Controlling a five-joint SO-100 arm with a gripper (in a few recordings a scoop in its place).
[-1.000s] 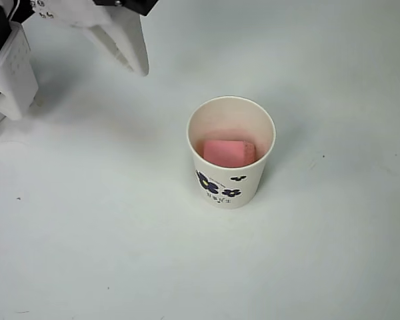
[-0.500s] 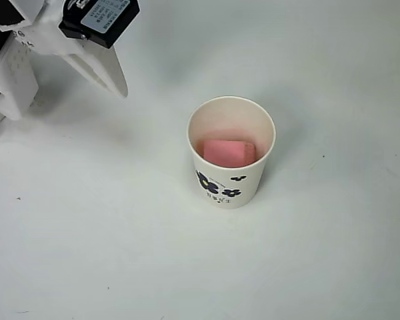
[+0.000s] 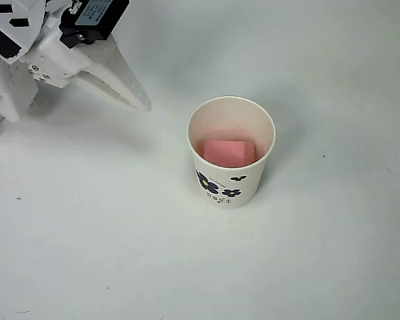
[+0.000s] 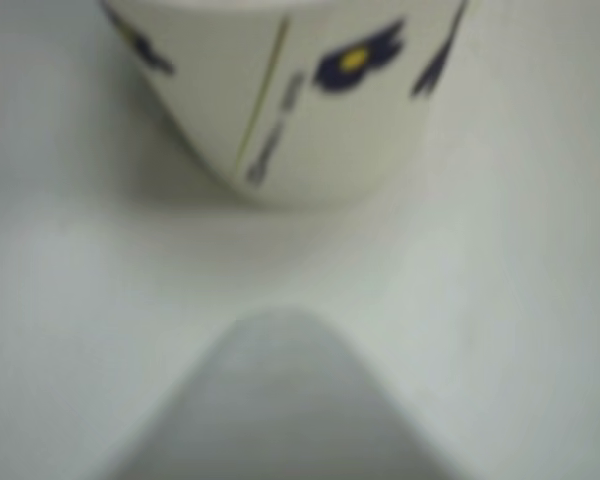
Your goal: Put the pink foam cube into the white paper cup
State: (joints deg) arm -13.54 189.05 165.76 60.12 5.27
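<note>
Cube (image 3: 228, 152) status: 1 pink foam cube lies flat on the bottom of the white paper cup (image 3: 231, 181), fully below the rolled rim, same spot as 1 second ago. Cup upright on the worktop (image 3: 120, 253), flower print facing the bottom of the overhead view.

Change: the white arm, top left in the overhead view, has re-angled. 1 second ago its pointed finger aimed down the picture near the top edge; half a second ago it had pulled left; now the finger tip points right and down toward the cup, stopping short of it with bare worktop between. Jaws (image 3: 123, 87) carry nothing. Open or closed: closed; the overhead view shows a single tapered white shape and the wrist view is blurred.

Wrist view: lower part of the cup close ahead, blue flowers with a yellow centre; a grey out-of-focus wedge at bottom centre, probably a finger.

Reading: placement looks done. The arm seems to be coming down toward the cup, not clearing off.

Count: 1 cube, 1 cup, 1 arm.
</note>
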